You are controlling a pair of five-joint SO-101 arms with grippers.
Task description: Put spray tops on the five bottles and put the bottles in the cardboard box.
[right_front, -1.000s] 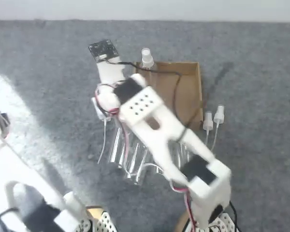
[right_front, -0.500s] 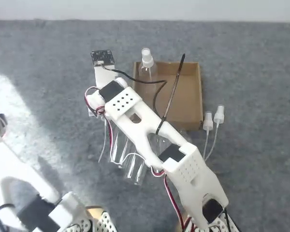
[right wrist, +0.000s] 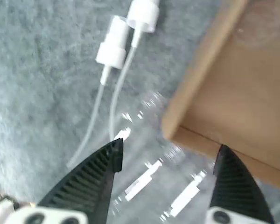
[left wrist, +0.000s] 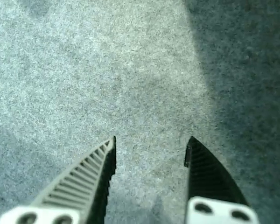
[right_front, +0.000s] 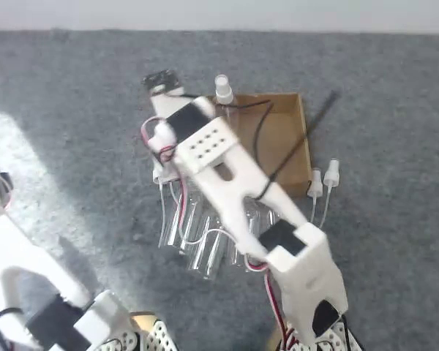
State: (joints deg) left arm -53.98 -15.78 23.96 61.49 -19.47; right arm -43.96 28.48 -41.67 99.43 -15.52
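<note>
My right gripper (right wrist: 169, 148) is open, hovering over clear bottles (right wrist: 149, 172) that lie beside a corner of the cardboard box (right wrist: 233, 93). Two loose spray tops (right wrist: 113, 39) with long tubes lie on the carpet just beyond. From above, the right arm (right_front: 219, 153) stretches over several clear bottles (right_front: 197, 238) lying in front of the box (right_front: 285, 139). One bottle with a spray top (right_front: 222, 91) stands upright at the box's far left corner. Two more spray tops (right_front: 322, 179) lie right of the box. My left gripper (left wrist: 152, 140) is open above bare grey carpet.
The left arm (right_front: 29, 292) stays low at the near left, away from the bottles. A black cable (right_front: 307, 131) loops from the right arm across the box. Grey carpet covers the surface, with open room left and right of the box.
The right arm's elbow dropped and its wrist swung left, then back toward the box's left side. Its cable flipped over to the right. The left arm barely moved.
</note>
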